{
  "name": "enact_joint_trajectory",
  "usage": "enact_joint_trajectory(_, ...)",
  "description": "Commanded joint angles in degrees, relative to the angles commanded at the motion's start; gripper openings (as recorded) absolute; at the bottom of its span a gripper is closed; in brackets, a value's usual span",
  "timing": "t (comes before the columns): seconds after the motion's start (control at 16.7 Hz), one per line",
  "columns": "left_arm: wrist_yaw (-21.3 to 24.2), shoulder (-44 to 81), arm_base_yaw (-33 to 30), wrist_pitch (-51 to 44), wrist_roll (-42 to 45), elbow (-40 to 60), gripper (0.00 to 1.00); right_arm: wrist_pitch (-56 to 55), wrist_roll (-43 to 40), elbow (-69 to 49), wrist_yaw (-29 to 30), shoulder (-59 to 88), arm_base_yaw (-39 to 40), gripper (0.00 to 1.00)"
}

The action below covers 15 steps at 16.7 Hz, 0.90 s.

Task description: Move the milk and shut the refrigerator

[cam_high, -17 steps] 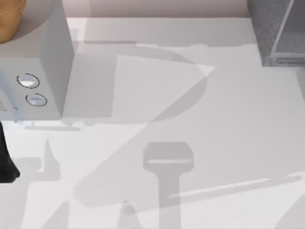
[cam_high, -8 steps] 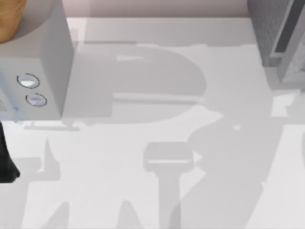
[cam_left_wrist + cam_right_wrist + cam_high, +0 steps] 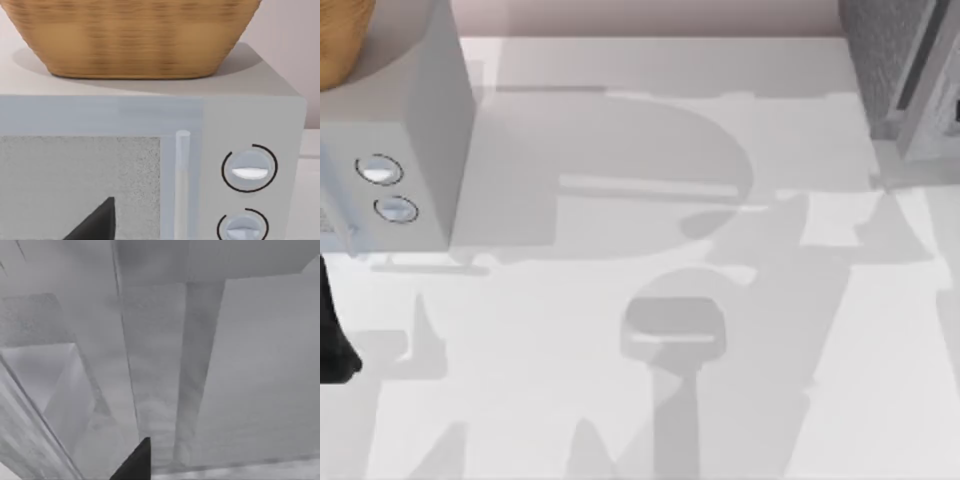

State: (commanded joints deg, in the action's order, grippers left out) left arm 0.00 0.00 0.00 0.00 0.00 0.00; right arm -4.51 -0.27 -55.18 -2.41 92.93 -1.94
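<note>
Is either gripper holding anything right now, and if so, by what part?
No, neither is. One dark fingertip faces the box with two knobs; another is close to the refrigerator. No held object is visible.

A dark part of the left arm [image 3: 334,335] is seen at the top view's left edge, low over the tabletop [image 3: 620,420]. One black fingertip of the left tool [image 3: 95,222] is seen in the left wrist view, and one of the right tool [image 3: 135,462] in the right wrist view.
</note>
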Motion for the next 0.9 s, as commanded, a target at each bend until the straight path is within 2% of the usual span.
enact_joint_trajectory(0.24, 0.0, 0.0, 0.0, 0.0, 0.0, 0.0, 1.00, 1.0, -0.2, -2.0, 0.3, 2.6, -0.7, 1.00)
enact_joint_trajectory(0.66, 0.0, 0.0, 0.0, 0.0, 0.0, 0.0, 1.00, 4.0, -0.1, -21.6, 0.6, 16.9, -0.6, 1.00)
enact_joint_trajectory(0.9, 0.0, 0.0, 0.0, 0.0, 0.0, 0.0, 1.00, 5.5, 0.0, -25.6, 0.7, 20.8, -0.5, 1.00)
